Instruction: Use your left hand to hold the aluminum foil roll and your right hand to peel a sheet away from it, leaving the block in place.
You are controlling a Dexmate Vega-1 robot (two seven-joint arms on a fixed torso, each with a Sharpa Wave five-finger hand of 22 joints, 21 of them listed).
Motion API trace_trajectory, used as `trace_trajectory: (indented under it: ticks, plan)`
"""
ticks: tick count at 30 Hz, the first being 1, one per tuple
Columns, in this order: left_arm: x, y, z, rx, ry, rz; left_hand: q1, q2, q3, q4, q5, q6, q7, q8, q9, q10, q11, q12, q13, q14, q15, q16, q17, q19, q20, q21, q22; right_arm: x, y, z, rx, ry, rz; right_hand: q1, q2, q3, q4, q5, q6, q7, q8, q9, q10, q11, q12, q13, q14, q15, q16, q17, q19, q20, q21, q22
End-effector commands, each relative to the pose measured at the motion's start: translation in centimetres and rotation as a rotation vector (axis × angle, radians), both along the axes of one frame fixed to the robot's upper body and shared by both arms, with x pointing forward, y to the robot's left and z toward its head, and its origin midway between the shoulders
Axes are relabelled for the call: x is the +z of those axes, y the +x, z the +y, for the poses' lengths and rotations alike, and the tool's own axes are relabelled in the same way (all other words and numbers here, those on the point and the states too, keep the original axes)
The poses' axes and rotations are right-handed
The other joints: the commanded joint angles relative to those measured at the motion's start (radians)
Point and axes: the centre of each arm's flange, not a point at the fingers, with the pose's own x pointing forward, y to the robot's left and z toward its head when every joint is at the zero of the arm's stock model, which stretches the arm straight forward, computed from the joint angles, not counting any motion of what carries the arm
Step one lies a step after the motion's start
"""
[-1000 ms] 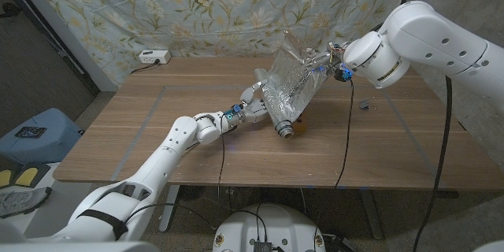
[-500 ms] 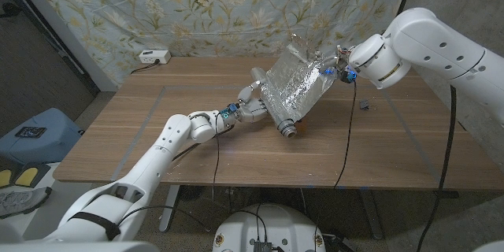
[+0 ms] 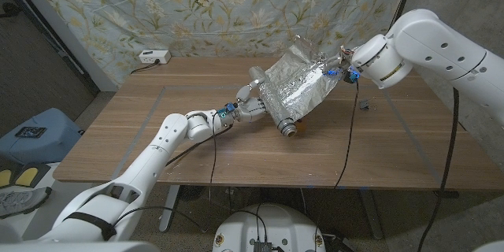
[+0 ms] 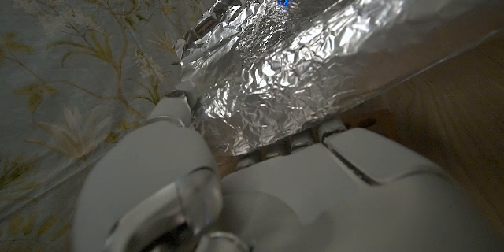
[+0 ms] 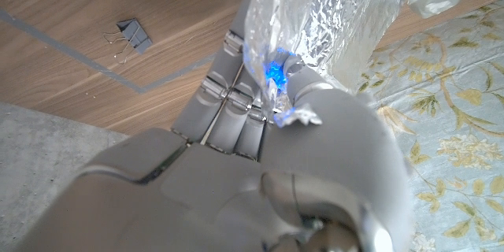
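While my left hand [image 3: 250, 109] grips the aluminum foil roll [image 3: 274, 104] near the middle of the table [image 3: 157, 126], I use that grip as the anchor: the roll is held above the wood, running from about 11 o'clock at its far end to 5 o'clock at its near end, and the fingers wrap it from the 9 o'clock side so it cannot spin or slide under tension. In the left wrist view the left hand [image 4: 260, 197] sits right against the crinkled foil sheet [image 4: 299, 55], confirming contact with the roll side.

My right hand [image 3: 343, 72] is raised above the table at roughly 2 o'clock from the roll and pinches the free edge of the foil sheet [image 3: 303, 83]. The right wrist view shows the right hand [image 5: 268, 126] with foil clamped between thumb and fingers, the sheet [image 5: 331, 8] trailing away. Held high and off to that side, the sheet comes away from the roll as a slanted, wrinkled panel, not yet detached.

I judge the peel to be well under way but unfinished. A binder clip [image 5: 131, 35] lies on the wood near the right hand, untouched. I cannot identify the block with confidence; a small brown object [image 3: 300, 127] sits just beside the roll's near end. I see no containers on the table
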Motion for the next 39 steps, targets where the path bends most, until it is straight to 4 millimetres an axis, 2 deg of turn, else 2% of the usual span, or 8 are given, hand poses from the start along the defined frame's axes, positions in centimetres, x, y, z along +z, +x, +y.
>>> trace_trajectory:
  ticks: [1,18,39]
  plan:
    - [-0.1,-0.2,-0.3,-0.037,-0.003,-0.013,-0.013,0.000,-0.008,0.002,-0.003,-0.022,0.005,-0.001,0.002,-0.017,0.005,-0.002,0.001,-0.010,0.000,-0.005,0.001,-0.011,-0.001,-0.009,0.004,-0.2,-0.1,-1.6,-0.025,0.021,0.009,0.014,0.002,-0.005,0.001,0.007,0.007,0.002,-0.002,0.004,0.002,0.000,-0.002,0.000,0.005,-0.006,-0.006,0.007,-0.004,-0.002,0.009,0.001]
    - [-0.4,-0.9,-1.0,-0.043,0.003,-0.008,-0.016,0.001,-0.011,0.004,-0.005,-0.023,0.006,0.004,0.002,-0.022,0.005,-0.002,0.000,-0.012,0.000,-0.005,0.002,-0.010,-0.001,-0.010,0.005,-0.9,-0.1,-3.4,-0.055,0.053,0.027,0.017,0.002,-0.005,0.001,0.008,0.009,0.002,-0.006,0.007,0.004,0.001,-0.004,-0.001,0.009,-0.005,-0.010,0.012,-0.006,-0.002,0.019,0.001]
    - [0.0,-1.9,0.1,-0.040,-0.008,-0.028,-0.021,0.002,-0.019,0.001,-0.013,-0.019,0.006,0.015,0.001,-0.013,0.004,0.008,-0.002,-0.008,0.000,-0.001,0.002,0.000,-0.002,-0.012,0.005,-1.4,1.3,-4.5,-0.086,0.088,0.078,0.019,0.000,-0.008,0.002,0.008,0.012,0.004,-0.012,0.010,0.003,0.001,-0.006,0.002,0.011,-0.005,-0.016,0.017,-0.010,-0.002,0.032,0.000]
